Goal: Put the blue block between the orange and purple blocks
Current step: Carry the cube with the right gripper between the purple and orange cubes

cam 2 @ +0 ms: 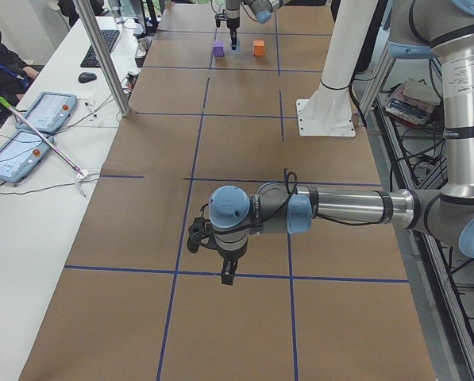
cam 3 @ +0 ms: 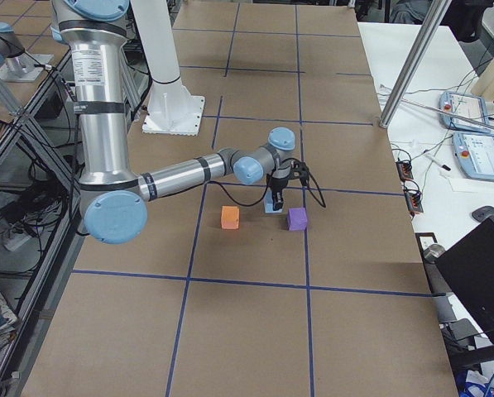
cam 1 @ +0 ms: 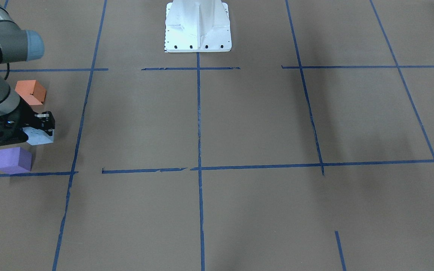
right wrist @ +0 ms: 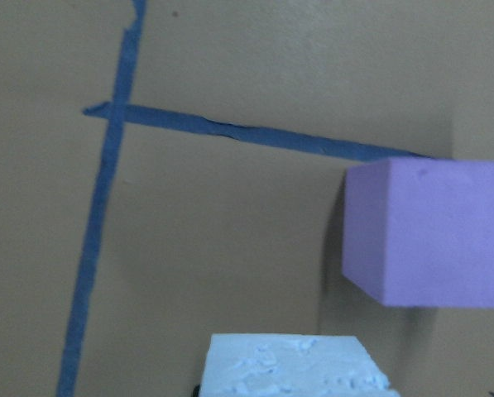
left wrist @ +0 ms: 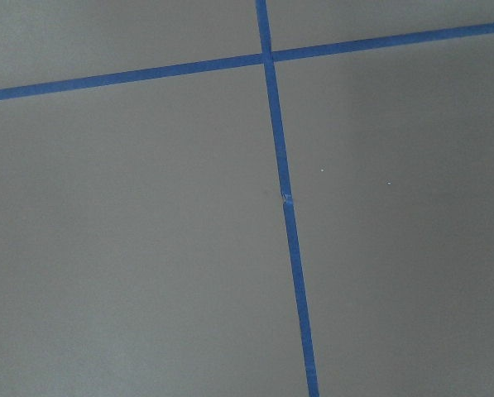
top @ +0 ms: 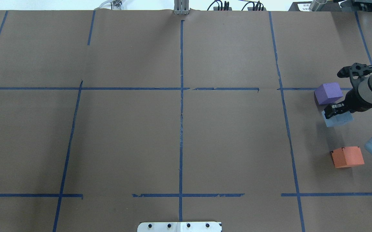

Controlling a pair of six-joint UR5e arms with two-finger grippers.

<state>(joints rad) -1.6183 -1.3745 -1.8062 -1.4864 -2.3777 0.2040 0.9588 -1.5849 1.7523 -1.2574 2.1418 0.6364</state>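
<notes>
I see the blue block [top: 338, 120] held by the right gripper just above the brown paper-covered table [top: 124, 138], in the gap between the purple block [top: 328, 93] and the orange block [top: 347, 157]. It is just beside the purple block without touching it, and well apart from the orange one. The right gripper [top: 334, 111] points straight down onto the blue block's top, its fingers at the block's upper edges; they clamp it. The left gripper [cam 2: 227, 276] hangs above the table near a crossing of blue tape lines [left wrist: 280, 198], far from all three blocks; I cannot tell its finger state.
</notes>
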